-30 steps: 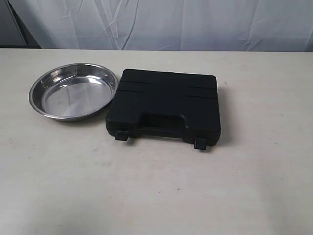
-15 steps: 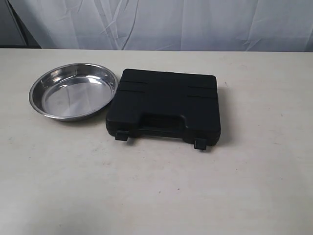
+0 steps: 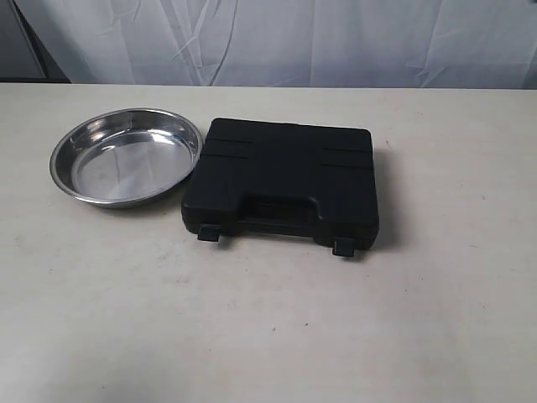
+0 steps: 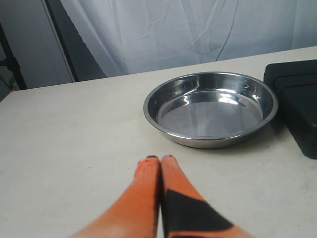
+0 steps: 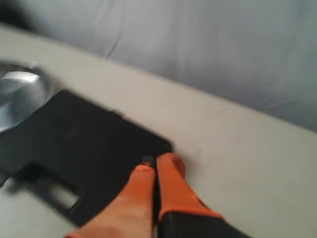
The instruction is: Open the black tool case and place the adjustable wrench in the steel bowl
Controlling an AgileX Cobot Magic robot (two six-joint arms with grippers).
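Case (image 3: 284,180): black, lid down, flat on the table (image 3: 268,327) near its middle; handle slot (image 3: 281,206) and two clips (image 3: 208,232) on the near edge.
Bowl (image 3: 126,168): steel, upright, nothing in it — just left of the case; whether they touch cannot be told.
Left gripper (image 4: 159,159): orange fingers pressed together, holding nothing, over bare table near the bowl.
Right gripper (image 5: 155,166): blurred — fingers together, nothing held, tips high above the table.
Backdrop: white curtain (image 3: 336,42).
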